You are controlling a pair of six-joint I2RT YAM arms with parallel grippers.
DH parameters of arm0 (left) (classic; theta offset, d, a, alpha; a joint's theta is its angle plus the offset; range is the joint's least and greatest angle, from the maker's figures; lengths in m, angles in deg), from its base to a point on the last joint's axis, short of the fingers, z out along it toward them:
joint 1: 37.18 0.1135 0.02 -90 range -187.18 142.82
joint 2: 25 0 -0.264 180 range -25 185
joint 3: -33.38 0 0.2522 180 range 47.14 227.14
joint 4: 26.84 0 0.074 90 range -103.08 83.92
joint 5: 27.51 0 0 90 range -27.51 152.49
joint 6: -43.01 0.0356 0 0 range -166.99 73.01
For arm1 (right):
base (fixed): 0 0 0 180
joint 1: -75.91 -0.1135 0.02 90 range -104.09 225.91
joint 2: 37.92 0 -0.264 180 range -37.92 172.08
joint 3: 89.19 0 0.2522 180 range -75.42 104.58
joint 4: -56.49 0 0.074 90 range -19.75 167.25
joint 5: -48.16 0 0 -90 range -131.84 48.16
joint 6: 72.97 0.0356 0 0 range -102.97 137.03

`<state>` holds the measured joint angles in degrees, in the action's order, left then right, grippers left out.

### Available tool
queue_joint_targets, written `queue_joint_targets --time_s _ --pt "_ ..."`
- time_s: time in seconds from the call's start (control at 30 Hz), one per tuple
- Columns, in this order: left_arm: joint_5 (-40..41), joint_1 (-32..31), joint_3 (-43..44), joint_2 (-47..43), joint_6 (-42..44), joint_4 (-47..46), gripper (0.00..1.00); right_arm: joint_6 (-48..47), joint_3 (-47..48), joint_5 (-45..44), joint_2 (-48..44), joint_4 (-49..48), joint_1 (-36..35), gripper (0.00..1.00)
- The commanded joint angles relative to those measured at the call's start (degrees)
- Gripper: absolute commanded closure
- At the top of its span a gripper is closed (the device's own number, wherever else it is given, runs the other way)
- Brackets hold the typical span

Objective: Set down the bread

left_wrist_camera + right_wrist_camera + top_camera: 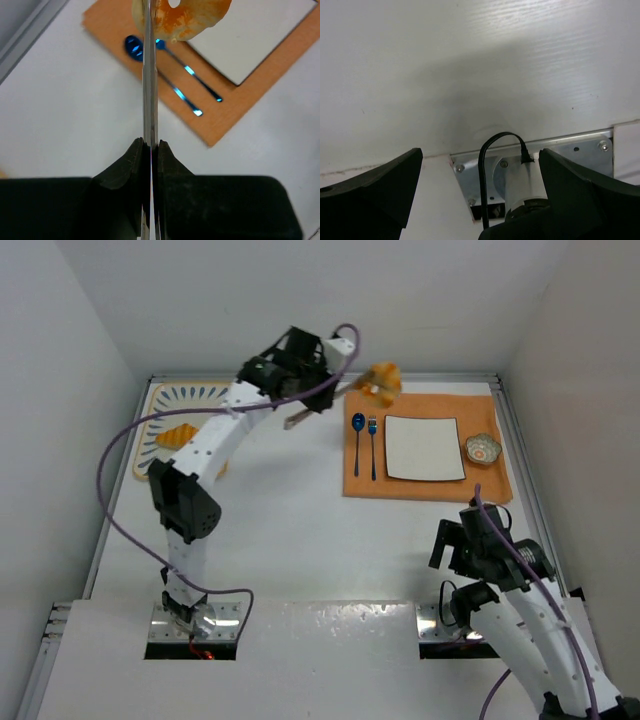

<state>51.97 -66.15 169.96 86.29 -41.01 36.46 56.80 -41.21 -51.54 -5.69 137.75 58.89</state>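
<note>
Left gripper [151,146] clamped on metal tongs [150,90], tongs pinching bread [185,15] above orange mat's [430,490] far-left corner. I'd carry toward 5 o'clock in top view, centre over white plate [425,448], lower, then release. Right gripper [481,152] spread apart, empty.

Two bread pieces [382,380] [178,436]; one each of spoon [358,423], fork [372,428], plate [425,448], bowl [483,448], mat [420,490], tray [158,402], tongs [149,90].

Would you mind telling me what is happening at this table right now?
The left hand is shut on metal tongs that hold one bread piece in the air above the orange mat's far left end. The white plate on the mat is bare. A second bread piece lies on the patterned tray. The right hand hangs open near its base.
</note>
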Motion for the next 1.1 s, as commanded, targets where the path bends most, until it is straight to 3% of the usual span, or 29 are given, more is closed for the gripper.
queue_joint_targets --time_s 0.0,0.17,0.3,0.57,0.9,0.97,1.07 --pt "0.59 -7.05 5.66 5.07 -0.26 -3.11 1.0 1.71 1.73 -2.26 -3.21 5.25 0.05 0.0" --pt "-0.11 -14.87 7.6 14.02 -5.17 -12.26 1.0 1.01 1.64 -1.29 -6.56 4.74 0.05 0.0" --pt "0.68 -17.6 9.45 18.17 -7.81 -19.03 1.0 0.57 1.64 -0.68 -6.57 4.66 0.14 0.0" --pt "11.91 -18.75 11.82 26.08 -8.44 -24.48 1.0 0.04 2.35 -0.59 -2.97 5.09 -0.03 0.0" --pt "13.86 -18.23 9.19 27.93 -8.44 -26.16 1.0 -0.83 2.52 -0.15 -0.51 4.39 0.05 0.0" --pt "13.86 -17.7 8.48 27.93 -8.44 -26.16 0.93 -1.1 2.43 0.2 -0.15 4.13 0.05 0.0" --pt "12.81 -17.7 7.87 27.93 -9.05 -26.16 0.73 -1.18 2.43 0.47 0.38 4.21 0.14 0.0"
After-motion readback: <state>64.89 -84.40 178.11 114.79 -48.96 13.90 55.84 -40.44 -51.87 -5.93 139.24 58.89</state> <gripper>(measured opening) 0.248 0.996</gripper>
